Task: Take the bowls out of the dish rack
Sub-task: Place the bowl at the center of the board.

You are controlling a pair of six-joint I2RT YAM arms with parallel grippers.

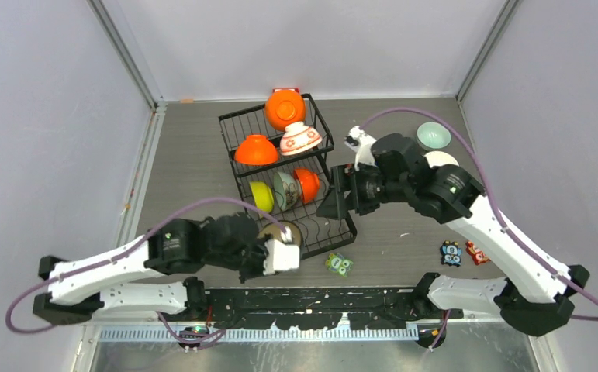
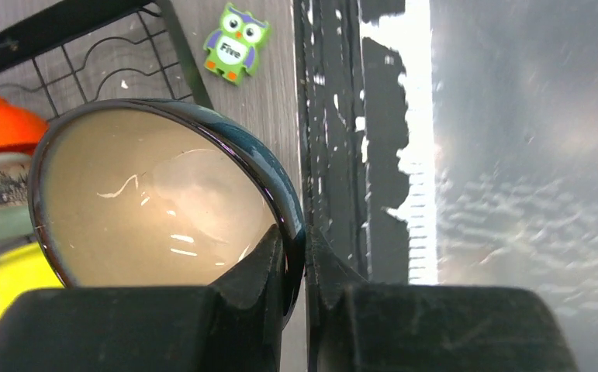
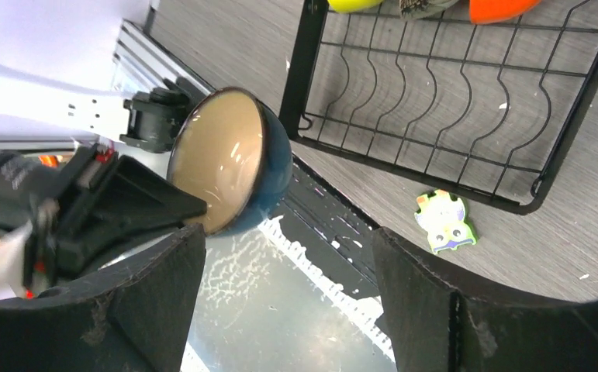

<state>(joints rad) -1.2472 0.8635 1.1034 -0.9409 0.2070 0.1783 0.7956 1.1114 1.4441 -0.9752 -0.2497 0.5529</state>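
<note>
— what's under you?
— a grey wood-grain table (image 1: pixel 404 232), with pale walls round it. nearest me, my left pincer (image 2: pixel 295 242) is pressed on the rim of a glossy dark teal bowl with a beige inside (image 2: pixel 156 201), one finger inside and one outside. the bowl is tipped on edge at the near corner of the big black wire dish rack (image 1: pixel 326 232), and looks lifted clear of the wires.
— and the other one?
— my right pincer (image 3: pixel 288 248) is spread wide with nothing in it. it sits just beside the rack's right edge, pointing left.
— what does the next move turn on?
— three bowls stand on edge in the near section, in a row running left to right: a lime green bowl (image 1: pixel 260 197), a grey-green patterned bowl (image 1: pixel 284 191) and a glossy orange bowl on edge (image 1: pixel 308 184). that orange one lies just left of my right pincer, so i judge the right arm is the nearer. it would have to take the upper rim.
— and farther back?
— in the far section are a domed orange bowl (image 1: pixel 256 149), a white bowl with red flowers (image 1: pixel 301 138) and a far orange bowl (image 1: pixel 285 108). a pale mint bowl (image 1: pixel 433 136) sits on the table, well apart on the right.
</note>
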